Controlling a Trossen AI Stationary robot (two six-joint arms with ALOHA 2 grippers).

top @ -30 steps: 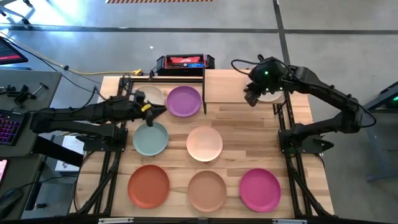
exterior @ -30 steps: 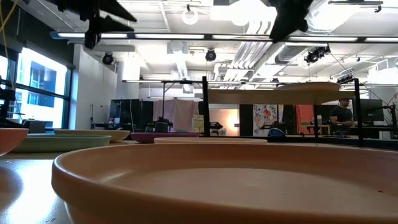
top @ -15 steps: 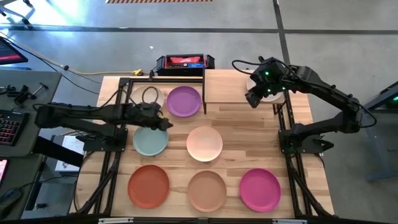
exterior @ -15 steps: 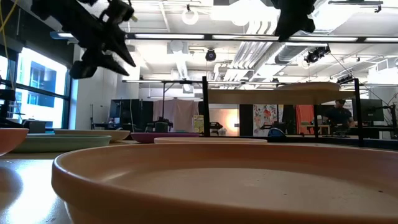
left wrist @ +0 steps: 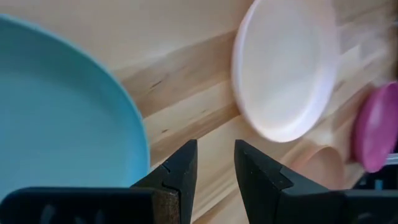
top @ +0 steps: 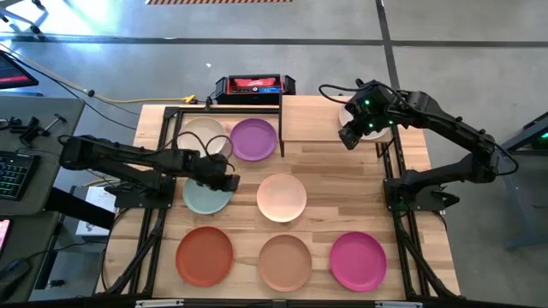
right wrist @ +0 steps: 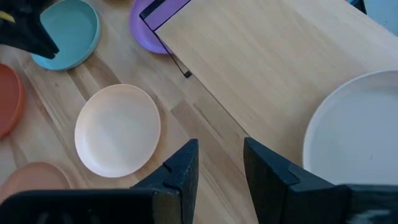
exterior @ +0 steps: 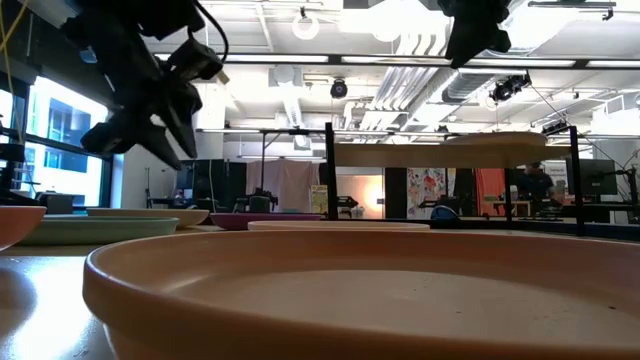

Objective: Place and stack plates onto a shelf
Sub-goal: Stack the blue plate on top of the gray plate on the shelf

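Nearest the front edge of the bench [top: 154, 120] lie the rust orange plate [top: 205, 256], the tan plate [top: 285, 262] and the magenta plate [top: 358, 261], all untouched. Behind them sit the pale teal plate [top: 204, 196] and the pale pink plate [top: 282, 197]. The left gripper [top: 224, 175] hangs over the teal plate's far right rim; in its wrist view the two fingers stand a little apart with nothing between them, just beside that rim, so it grips nothing yet. To do this pick well, it should probably come down with one finger inside the rim and one outside, then close on the edge, keeping clear of the pink plate nearby. Farther back are the purple plate [top: 253, 139] and the cream plate [top: 203, 134], side by side. At the rear, the shelf [top: 312, 119] carries a pale plate that looks grey [top: 375, 130] on its right end. The right gripper [top: 349, 137] hovers above the shelf beside that plate, fingers parted and empty. The shelf's left half is bare, a likely spot for the teal plate.
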